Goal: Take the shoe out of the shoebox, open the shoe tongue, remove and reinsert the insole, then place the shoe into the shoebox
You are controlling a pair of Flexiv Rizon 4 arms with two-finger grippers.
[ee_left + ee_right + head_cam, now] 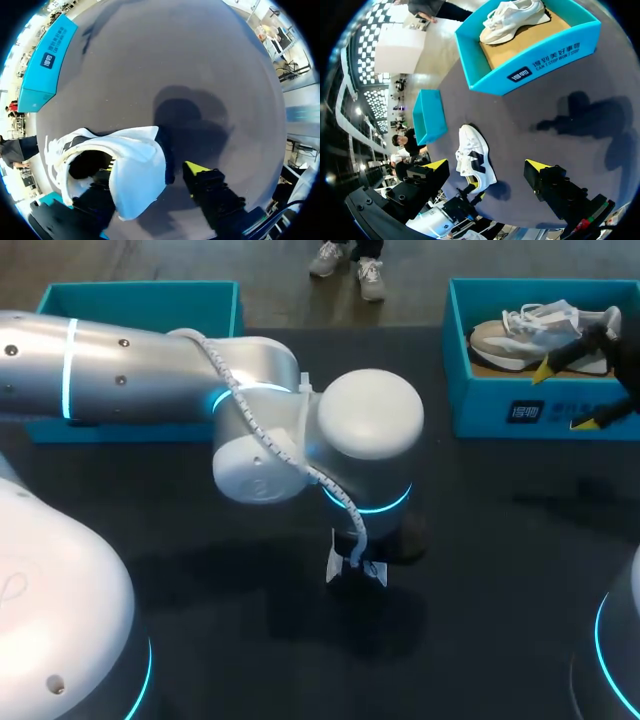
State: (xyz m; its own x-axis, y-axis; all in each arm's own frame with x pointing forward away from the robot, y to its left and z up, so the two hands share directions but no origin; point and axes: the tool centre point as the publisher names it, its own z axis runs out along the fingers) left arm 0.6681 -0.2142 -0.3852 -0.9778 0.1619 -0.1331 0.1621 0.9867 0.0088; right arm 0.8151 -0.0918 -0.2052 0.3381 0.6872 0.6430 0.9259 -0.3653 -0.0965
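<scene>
The dark tabletop (500, 570) carried everything. The left arm (150, 370) reached in to the middle, likely to put its wrist straight over the work. The blue shoebox (520, 410) sat far right with a second shoe (530, 335) inside, and a matching blue box (140, 300) sat far left, both away from the working middle. The white shoe (100, 150) lay out on the tabletop there. The left tool (150, 177) stood spread at its opening, one finger seemingly inside, apparently to grip the shoe by its heel wall. The right tool (487, 166) hung spread by the shoebox, holding nothing.
</scene>
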